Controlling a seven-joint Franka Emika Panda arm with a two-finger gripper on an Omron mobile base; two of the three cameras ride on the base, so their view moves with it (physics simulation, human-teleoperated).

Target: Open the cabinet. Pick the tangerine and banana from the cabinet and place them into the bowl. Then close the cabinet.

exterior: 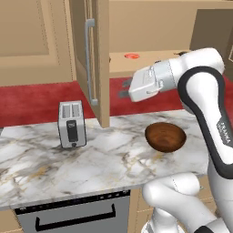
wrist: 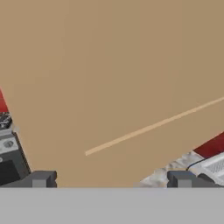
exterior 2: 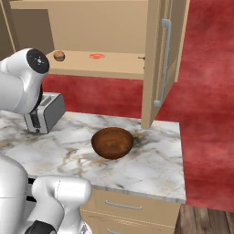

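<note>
Jaws apart and empty, the white gripper (exterior: pixel 124 89) hangs beside the open tan wooden cabinet door (exterior: pixel 98 59), above the marble counter (exterior: pixel 91 159); the round orange-brown tangerine (exterior 2: pixel 96 56) sits on the shelf.

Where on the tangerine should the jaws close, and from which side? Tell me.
Across its middle, at the widest part. The tangerine is round and stands up from the shelf inside the cabinet, which stands open, so probably come in level from the open front.

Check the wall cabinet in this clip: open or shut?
Open. Both doors of the cabinet stand swung outward, exposing the shelf where the tangerine lies.
</note>
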